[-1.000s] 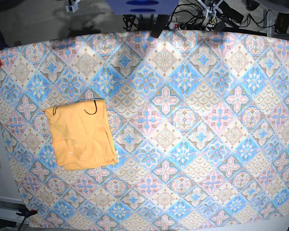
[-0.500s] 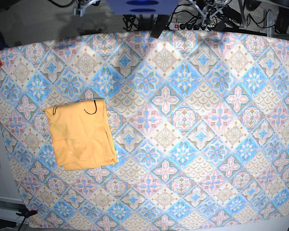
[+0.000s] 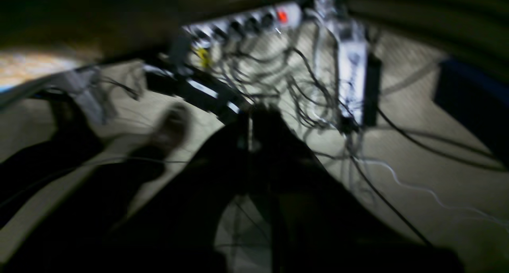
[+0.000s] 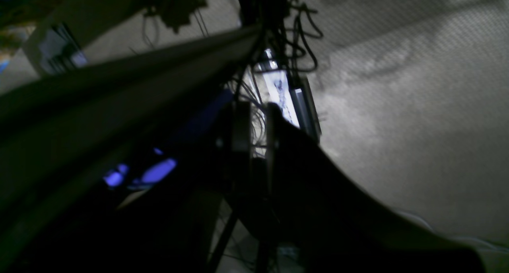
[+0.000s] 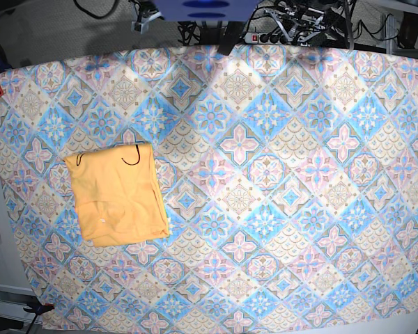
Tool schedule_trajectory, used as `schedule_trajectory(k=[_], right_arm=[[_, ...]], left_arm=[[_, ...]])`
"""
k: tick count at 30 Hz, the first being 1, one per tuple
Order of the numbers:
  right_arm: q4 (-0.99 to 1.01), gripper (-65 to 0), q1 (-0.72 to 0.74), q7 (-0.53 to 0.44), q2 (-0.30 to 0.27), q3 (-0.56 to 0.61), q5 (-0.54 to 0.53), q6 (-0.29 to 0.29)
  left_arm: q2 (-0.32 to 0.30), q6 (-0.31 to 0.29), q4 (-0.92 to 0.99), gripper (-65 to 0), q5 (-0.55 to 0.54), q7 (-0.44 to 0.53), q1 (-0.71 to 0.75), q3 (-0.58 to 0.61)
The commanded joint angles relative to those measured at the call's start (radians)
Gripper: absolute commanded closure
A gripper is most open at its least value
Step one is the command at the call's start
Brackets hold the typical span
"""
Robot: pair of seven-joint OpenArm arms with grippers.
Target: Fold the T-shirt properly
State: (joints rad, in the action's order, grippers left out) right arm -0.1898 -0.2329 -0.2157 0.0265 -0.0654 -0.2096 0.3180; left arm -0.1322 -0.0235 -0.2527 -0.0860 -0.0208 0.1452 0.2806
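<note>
The pale yellow-orange T-shirt (image 5: 117, 195) lies folded into a compact rectangle on the left of the table, with its black loop mark (image 5: 131, 158) at the far edge. Both arms are pulled back beyond the table's far edge, well away from the shirt. The left gripper (image 3: 250, 121) hangs over the floor and cables with its dark fingers closed together and nothing between them. The right gripper (image 4: 257, 121) also hangs over the floor, with its fingers almost touching and nothing held. Both wrist views are dark and blurred.
A blue-pink patterned tablecloth (image 5: 279, 181) covers the whole table. Power strips and tangled cables (image 5: 292, 21) lie on the floor behind the far edge and also show in the left wrist view (image 3: 238, 24). A blue base unit (image 5: 205, 8) stands at the far middle.
The shirt has not moved. The arm parts visible past the far edge have shifted inward towards the blue base, most clearly the one at the top left.
</note>
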Motion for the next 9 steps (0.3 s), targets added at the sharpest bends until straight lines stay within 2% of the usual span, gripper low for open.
schedule_trajectory(k=[1,4,9], right_arm=[[0.0,-6.7,-0.009,-0.004,0.003,-0.001,0.002,0.008],[0.0,-6.7,-0.009,-0.004,0.022,-0.001,0.003,0.008],[-0.001,-6.7,0.031,-0.004,0.023,0.005,0.006,0.008]], left_arm=[[-0.002,0.009,0.0,-0.1,-0.002,-0.001,0.014,0.004],[-0.002,0.033,0.0,-0.1,-0.002,-0.001,0.014,0.004],[0.007,0.033,-0.001,-0.1,-0.002,0.0,0.012,0.003]])
